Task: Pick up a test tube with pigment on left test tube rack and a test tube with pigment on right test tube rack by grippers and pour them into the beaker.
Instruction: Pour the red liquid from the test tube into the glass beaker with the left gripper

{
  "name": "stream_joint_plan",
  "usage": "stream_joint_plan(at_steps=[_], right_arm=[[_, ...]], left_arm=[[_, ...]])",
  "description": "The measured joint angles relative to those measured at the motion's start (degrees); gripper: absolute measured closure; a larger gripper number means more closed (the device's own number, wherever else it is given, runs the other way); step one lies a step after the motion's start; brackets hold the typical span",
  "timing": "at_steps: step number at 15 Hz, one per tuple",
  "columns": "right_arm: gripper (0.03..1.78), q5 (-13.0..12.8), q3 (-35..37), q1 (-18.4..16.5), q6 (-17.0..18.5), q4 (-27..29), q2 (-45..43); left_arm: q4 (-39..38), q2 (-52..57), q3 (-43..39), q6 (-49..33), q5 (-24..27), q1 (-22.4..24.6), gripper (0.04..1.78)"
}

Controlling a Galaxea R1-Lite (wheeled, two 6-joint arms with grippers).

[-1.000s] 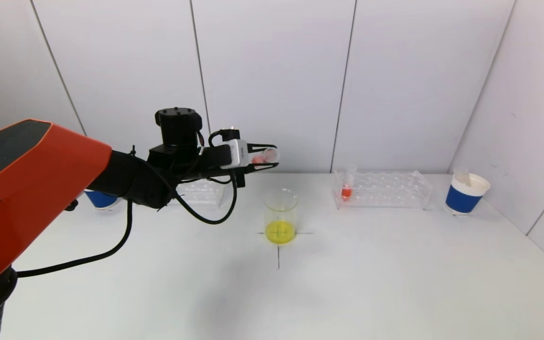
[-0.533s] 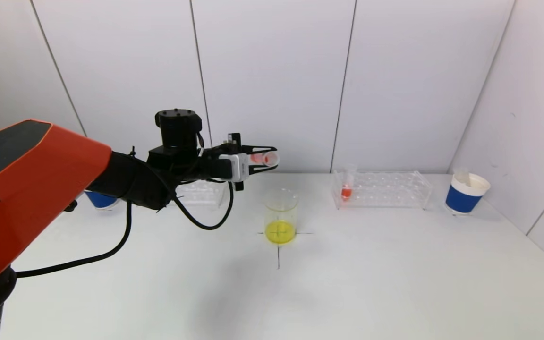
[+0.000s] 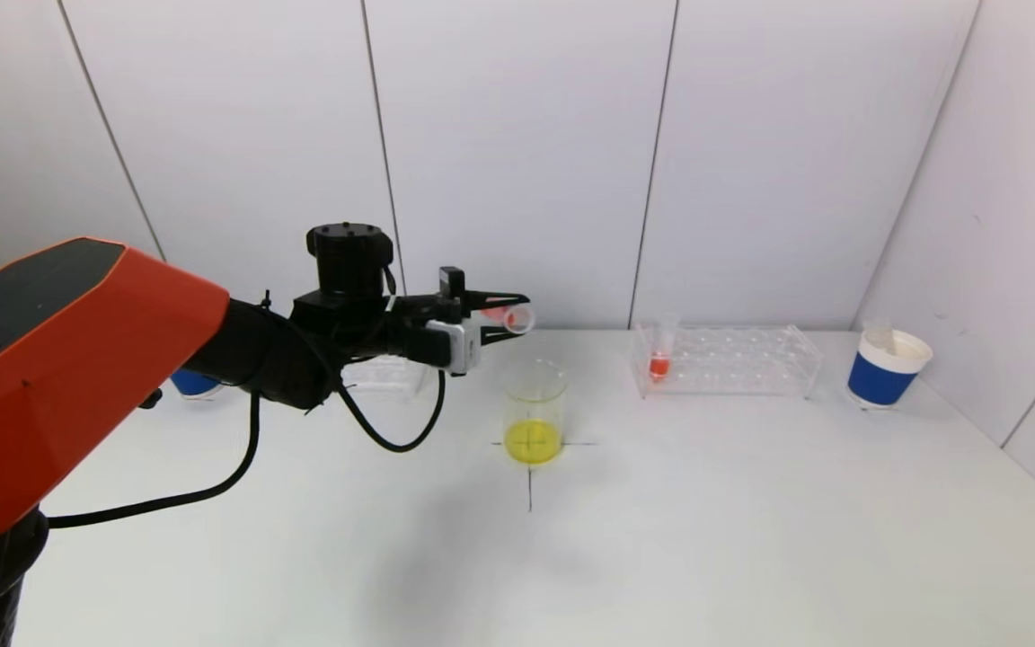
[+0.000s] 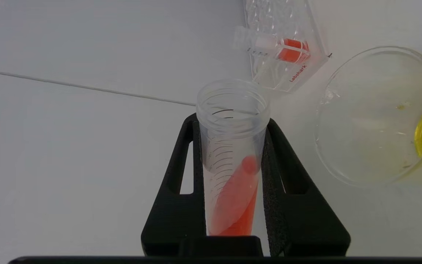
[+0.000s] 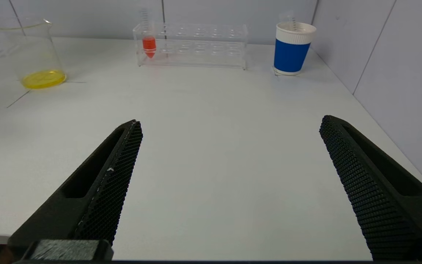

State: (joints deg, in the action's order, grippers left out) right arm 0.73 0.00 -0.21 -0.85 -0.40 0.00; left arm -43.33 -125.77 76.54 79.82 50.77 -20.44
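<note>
Held test tube (image 4: 233,161): I see it tipped further over than a second ago, lying near horizontal in the air above and just behind the beaker (image 3: 535,412), its open threaded mouth turned toward the beaker's side. Clear graduated plastic; orange-red pigment now stretches along the lower wall toward the mouth.

Left gripper (image 3: 501,314): black fingers clamped on the tube's sides; the wrist has rolled and dropped slightly since the earlier frames.

Beaker: clear glass, cylindrical, with a shallow pool of yellow liquid at the bottom, standing on a black cross mark on the white table (image 3: 706,521).

Right rack (image 3: 727,361): clear plastic, one upright tube (image 3: 659,351) with orange pigment in its end slot nearest the beaker. Left rack (image 3: 384,368): clear, mostly hidden behind my left arm.

Blue-and-white paper cups: one (image 3: 886,367) beyond the right rack, one (image 3: 192,381) partly hidden at left.

Right gripper (image 5: 229,176): spread wide, holding nothing, well above the table's near edge.
</note>
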Motion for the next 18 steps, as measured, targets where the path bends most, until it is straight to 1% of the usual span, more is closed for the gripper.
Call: stream_joint_plan(at_steps=[9,18], right_arm=[[0.05,0.01,0.0,0.0,0.0,-0.01,0.0],[0.05,0.01,0.0,0.0,0.0,-0.01,0.0]], left_arm=[[0.02,-1.16,-0.33,8.18,-2.76,-0.56,1.37],[-0.05,-1.21,-1.05,13.45,-4.3,-0.66,1.37]])
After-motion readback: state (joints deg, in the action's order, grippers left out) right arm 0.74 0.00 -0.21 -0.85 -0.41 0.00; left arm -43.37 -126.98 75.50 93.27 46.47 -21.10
